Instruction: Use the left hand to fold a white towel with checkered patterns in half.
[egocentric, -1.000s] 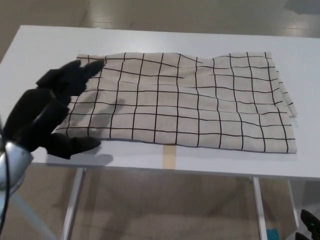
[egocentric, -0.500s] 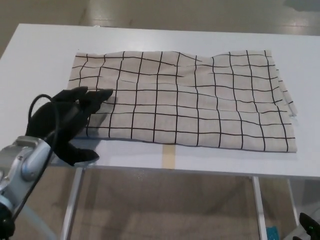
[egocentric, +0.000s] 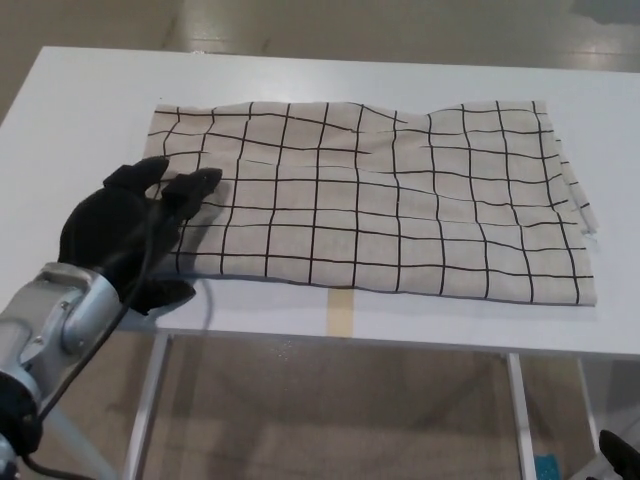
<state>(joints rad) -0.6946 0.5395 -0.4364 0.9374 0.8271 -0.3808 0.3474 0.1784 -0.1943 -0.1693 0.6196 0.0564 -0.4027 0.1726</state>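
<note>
A white towel (egocentric: 375, 195) printed with a black grid lies spread across a white table (egocentric: 90, 110), reaching from near the tabletop's left side to close by its right edge, with its front hem running just inside the front edge. The cloth rests mostly flat, with slight ripples along its far hem and a second layer showing at its right side. The robot's black left hand (egocentric: 125, 232) sits over the towel's front left corner, covering that corner, its two thick fingers (egocentric: 190, 186) pointing toward the middle of the cloth and lying slightly apart, the thumb (egocentric: 160, 294) spread away toward the front edge of the tabletop. Whether the hand has any cloth pinched cannot be told. A grey forearm (egocentric: 50, 325) and a thin black cable (egocentric: 135, 290) trail back from the hand past the front left corner of the table. A strip of tan tape (egocentric: 340, 312) marks the front edge near the middle. Below, the table's metal legs (egocentric: 145, 410) stand on a brown floor (egocentric: 330, 420).
</note>
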